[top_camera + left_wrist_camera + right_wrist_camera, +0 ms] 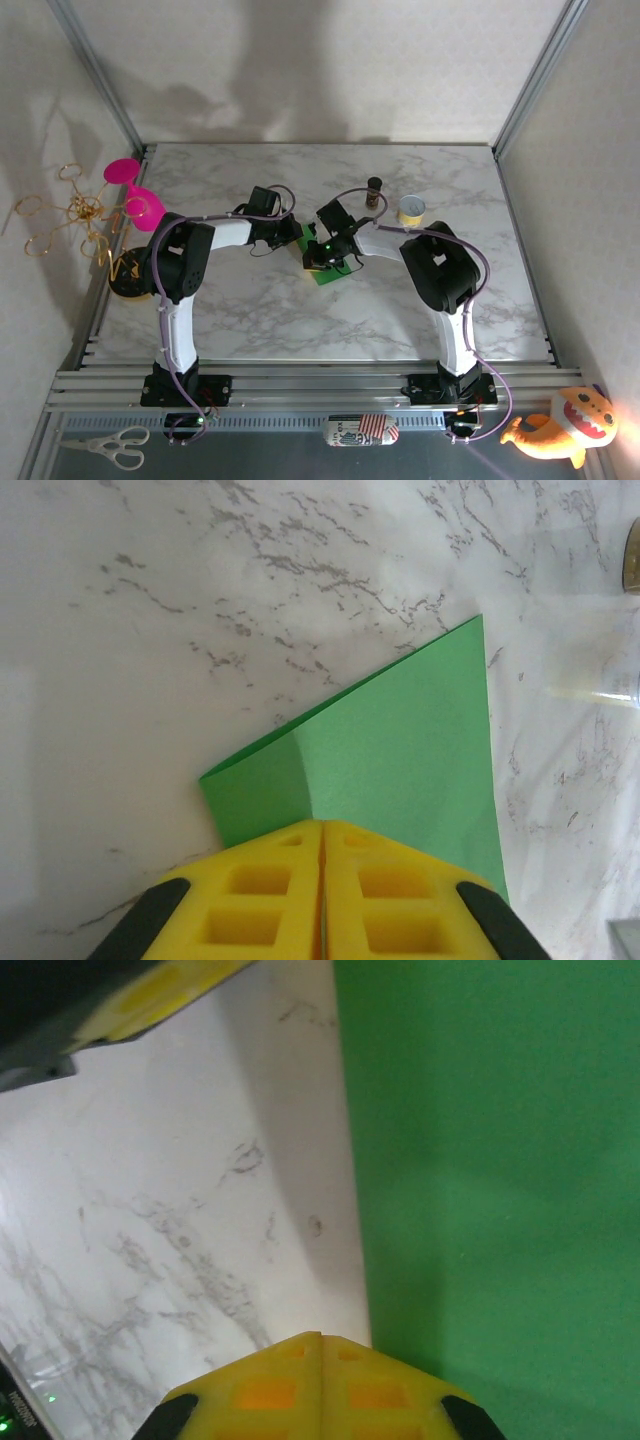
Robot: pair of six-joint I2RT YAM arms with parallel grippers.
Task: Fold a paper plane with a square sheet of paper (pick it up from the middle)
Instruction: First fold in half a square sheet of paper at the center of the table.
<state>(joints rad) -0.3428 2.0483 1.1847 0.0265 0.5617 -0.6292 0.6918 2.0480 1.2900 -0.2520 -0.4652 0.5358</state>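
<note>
Far left, beside the worktop [250, 320]: pink scoop-shaped dishes [135, 195] and a tangle of gold wire [70, 210].

Left pincer [292, 236] reaching in toward the worktop's middle. Seen from left wrist: yellow pads [250, 900] pressed flat together with no gap, so closed. Tips right at the near edge of the sheet of paper [400, 770], overlapping it. Cannot tell whether pinching it or only pressing on it.

Sheet of paper bright green, plain, unmarked. Not folded to a smaller shape, still full-size and flat, only bent slightly at the pads. One long straight edge running up to a sharp corner. Short crease rising from the pad tips, with the strip left of it darker and angled differently. Marble visible all round it. From above: lying mid-worktop between the two pincers, mostly hidden by them, green showing just below the right one.

Right pincer [318, 260] just right of the left one, close together over the paper. Seen from right wrist: pads [390, 1395] also tight together, closed, tips on the paper's straight left edge, green to the right, marble to the left.

Further right, behind: dark small bottle [374, 190], yellow-white tape roll [411, 209], both apart from the paper.
</note>
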